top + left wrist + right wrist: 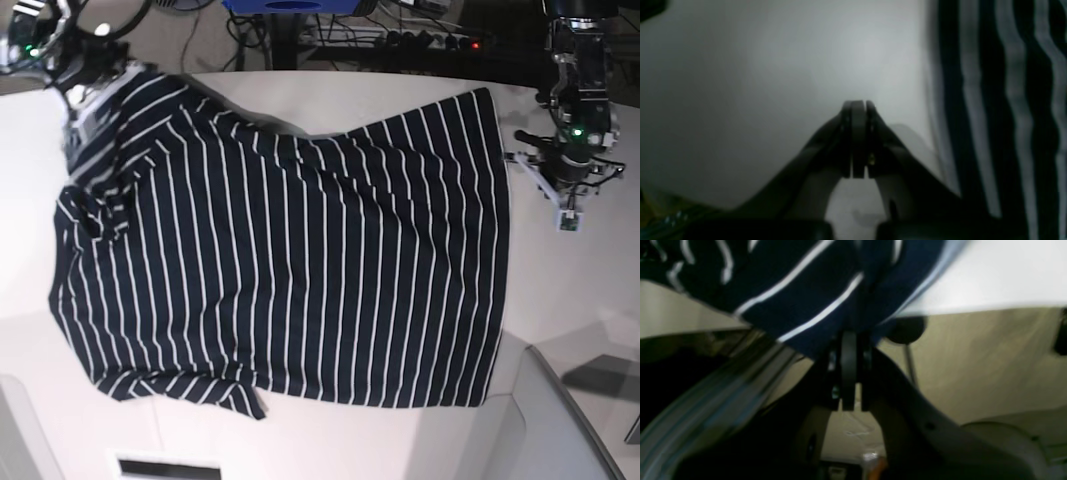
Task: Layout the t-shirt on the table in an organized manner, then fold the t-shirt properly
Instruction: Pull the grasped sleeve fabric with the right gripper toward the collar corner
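Fabric sits pinched in the closed right pincer [848, 340] at the far corner of the t-shirt [290, 260], which lies spread on the tabletop [560, 300]. The left pincer [858, 106] is closed, empty, beside the hem. A hard tug could rumple the flattened cloth.

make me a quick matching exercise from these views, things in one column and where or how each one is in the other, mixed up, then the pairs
Things:
1. t-shirt
2. left gripper
3. right gripper
4. table

States:
A. shut on nothing, beside the shirt's edge over bare white surface
B. spread out, stripes showing, one corner lifted
C. white, lying under the shirt
D. shut on striped fabric at a corner

Pairs: 1-B, 2-A, 3-D, 4-C
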